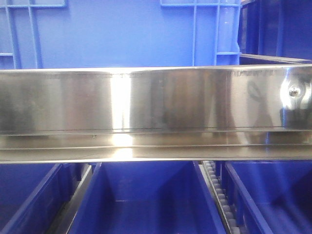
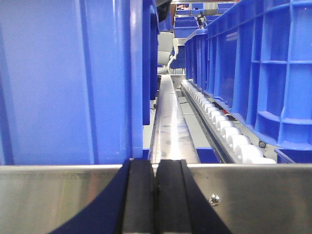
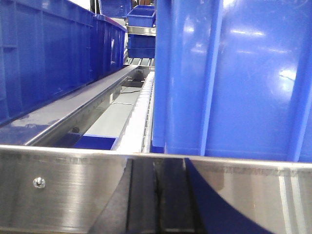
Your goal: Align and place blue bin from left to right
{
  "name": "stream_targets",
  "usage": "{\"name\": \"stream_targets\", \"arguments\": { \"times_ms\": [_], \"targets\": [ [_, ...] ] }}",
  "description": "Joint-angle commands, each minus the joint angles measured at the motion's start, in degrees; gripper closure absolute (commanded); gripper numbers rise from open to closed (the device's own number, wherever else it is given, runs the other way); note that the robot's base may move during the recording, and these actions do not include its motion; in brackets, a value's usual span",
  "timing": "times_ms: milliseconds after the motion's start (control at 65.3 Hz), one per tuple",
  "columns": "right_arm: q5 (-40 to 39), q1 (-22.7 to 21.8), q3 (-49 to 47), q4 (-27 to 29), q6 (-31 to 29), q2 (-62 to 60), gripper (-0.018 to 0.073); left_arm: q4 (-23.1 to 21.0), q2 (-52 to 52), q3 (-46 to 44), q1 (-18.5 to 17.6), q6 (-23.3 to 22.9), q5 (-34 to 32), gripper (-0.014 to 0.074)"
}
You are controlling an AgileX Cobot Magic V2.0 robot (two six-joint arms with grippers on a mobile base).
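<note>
The blue bin [image 1: 112, 34] stands on the shelf behind a steel front rail [image 1: 146, 105], and its ribbed wall fills the top of the front view. In the left wrist view the blue bin's smooth wall [image 2: 63, 78] fills the left half, and my left gripper [image 2: 156, 168] sits low at the rail, black fingers pressed together on nothing. The right wrist view has a blue bin wall [image 3: 234, 73] on the right. My right gripper [image 3: 156, 170] is shut and empty at the rail's top edge. Neither gripper shows in the front view.
A darker blue bin [image 1: 278, 29] stands at the right of the bin. More bins [image 1: 146, 200] sit on the level below. A steel guide [image 2: 168, 122] and a white roller track [image 2: 229, 136] run back between rows of bins [image 2: 263, 68]. Dark bins [image 3: 48, 53] line the left.
</note>
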Motion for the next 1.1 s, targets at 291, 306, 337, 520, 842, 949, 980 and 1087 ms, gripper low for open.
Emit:
{"name": "stream_targets", "arguments": {
  "times_ms": [291, 306, 337, 520, 842, 949, 980, 1087],
  "targets": [
    [-0.63, 0.02, 0.02, -0.41, -0.45, -0.14, 0.0721, -0.29, -0.23, -0.12, -0.41, 0.02, -1.31, 0.0706],
    [-0.63, 0.02, 0.02, -0.41, -0.45, -0.14, 0.0721, -0.29, -0.23, -0.12, -0.41, 0.02, -1.46, 0.0706],
    [-0.63, 0.02, 0.02, -0.41, -0.45, -0.14, 0.0721, -0.29, -0.23, -0.12, -0.41, 0.02, -1.75, 0.0706],
    [-1.75, 0.02, 0.02, -0.41, -0.45, -0.14, 0.0721, -0.29, -0.23, -0.12, -0.41, 0.02, -5.22, 0.0706],
    [-11.39, 0.02, 0.02, -0.55, -0.45, -0.14, 0.0721, -0.66, -0.23, -0.12, -0.41, 0.02, -15.14, 0.0706],
    [-11.37, 0.02, 0.02, -0.55, -0.45, -0.14, 0.0721, -2.49, -0.23, -0.12, -0.41, 0.02, -15.51, 0.0706],
    [-11.62, 0.02, 0.02, -0.55, -0.45, -0.14, 0.0721, -4.09, -0.23, -0.12, -0.41, 0.02, -15.80, 0.0706],
    [-11.59, -0.08, 0.02, -0.55, -0.45, -0.14, 0.0721, -9.98, -0.23, -0.12, -0.41, 0.02, -16.26, 0.0706]
  ]
}}
